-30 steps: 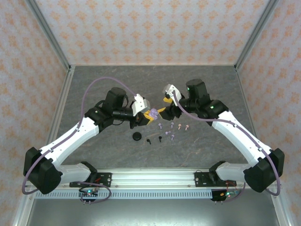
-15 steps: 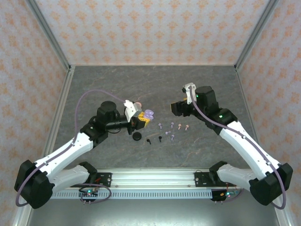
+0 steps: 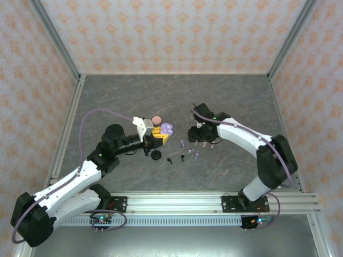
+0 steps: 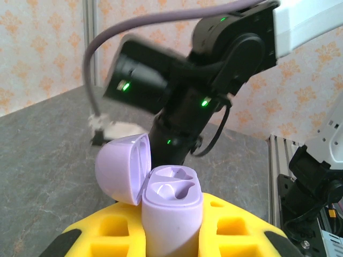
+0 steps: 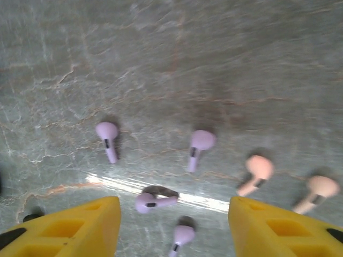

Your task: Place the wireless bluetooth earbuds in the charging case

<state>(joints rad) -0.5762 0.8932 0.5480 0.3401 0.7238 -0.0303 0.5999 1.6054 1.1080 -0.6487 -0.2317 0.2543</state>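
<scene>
With my left gripper [image 3: 157,135] clamped on the open case [image 3: 168,128], my right gripper [image 5: 174,214] hangs apart over a lilac earbud [image 5: 154,201], likely light and slippery, best pinched across its bulb.

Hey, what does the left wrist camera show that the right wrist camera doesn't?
Left wrist: the left hand shut on an open lilac case, wells apparently empty, the right arm behind. Right wrist: the open right hand above four lilac earbuds and two pink earbuds. Both: grey table, yellow fingers.
</scene>
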